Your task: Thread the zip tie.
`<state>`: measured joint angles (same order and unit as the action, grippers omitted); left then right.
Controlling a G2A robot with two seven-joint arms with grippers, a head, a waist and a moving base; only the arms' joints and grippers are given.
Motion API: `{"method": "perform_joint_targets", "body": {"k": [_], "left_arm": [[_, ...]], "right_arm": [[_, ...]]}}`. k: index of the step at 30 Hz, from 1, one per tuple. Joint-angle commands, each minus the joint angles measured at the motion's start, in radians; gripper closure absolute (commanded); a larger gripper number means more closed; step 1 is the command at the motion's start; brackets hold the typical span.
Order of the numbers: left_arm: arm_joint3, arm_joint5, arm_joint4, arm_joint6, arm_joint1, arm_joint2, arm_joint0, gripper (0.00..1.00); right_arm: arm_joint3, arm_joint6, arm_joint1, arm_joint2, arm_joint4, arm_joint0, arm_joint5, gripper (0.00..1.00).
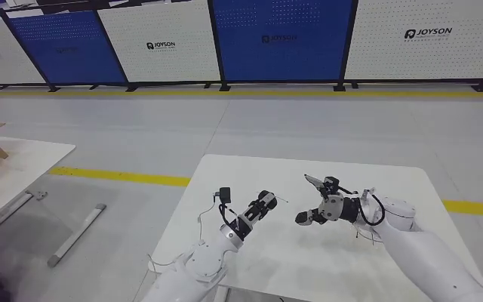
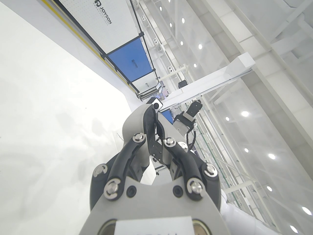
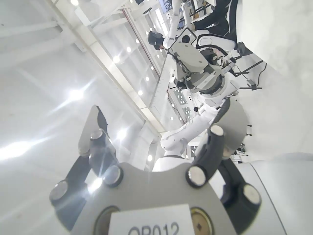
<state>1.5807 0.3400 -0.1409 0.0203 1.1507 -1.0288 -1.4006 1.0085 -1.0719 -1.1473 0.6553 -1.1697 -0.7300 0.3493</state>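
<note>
Left tool (image 1: 269,198) clamped on zip tie (image 1: 282,200); right tool (image 1: 305,198) spread apart, facing it, white table (image 1: 302,257) beneath

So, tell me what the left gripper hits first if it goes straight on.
Probably the right gripper, which faces the left gripper across a gap above the table. Depth is unclear, so it may pass beside.
</note>
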Motion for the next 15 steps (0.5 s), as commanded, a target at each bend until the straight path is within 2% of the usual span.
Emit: {"method": "perform_joint_targets", "body": {"k": [1,6,7,8,10,13,15], "left_arm": [[0.000,0.000,0.000,0.000,0.000,0.000,0.000,1.00],[0.000,0.000,0.000,0.000,0.000,0.000,0.000,1.00],[0.000,0.000,0.000,0.000,0.000,0.000,0.000,1.00],[0.000,0.000,0.000,0.000,0.000,0.000,0.000,1.00],[0.000,0.000,0.000,0.000,0.000,0.000,0.000,1.00],[0.000,0.000,0.000,0.000,0.000,0.000,0.000,1.00],[0.000,0.000,0.000,0.000,0.000,0.000,0.000,1.00]], "right_arm": [[-0.033,0.017,-0.014,-0.037,-0.031,0.017,-0.009,0.00],[-0.122,0.036,-0.052,-0.125,-0.116,0.073,-0.009,0.00],[-0.137,0.028,-0.058,-0.138,-0.130,0.081,-0.009,0.07],[-0.156,0.015,-0.066,-0.153,-0.148,0.091,-0.009,0.24],[-0.181,0.007,-0.076,-0.174,-0.160,0.107,-0.009,0.49],[-0.213,0.005,-0.093,-0.205,-0.172,0.128,-0.009,0.56],[-0.232,0.002,-0.102,-0.222,-0.178,0.139,-0.009,0.57]]}}
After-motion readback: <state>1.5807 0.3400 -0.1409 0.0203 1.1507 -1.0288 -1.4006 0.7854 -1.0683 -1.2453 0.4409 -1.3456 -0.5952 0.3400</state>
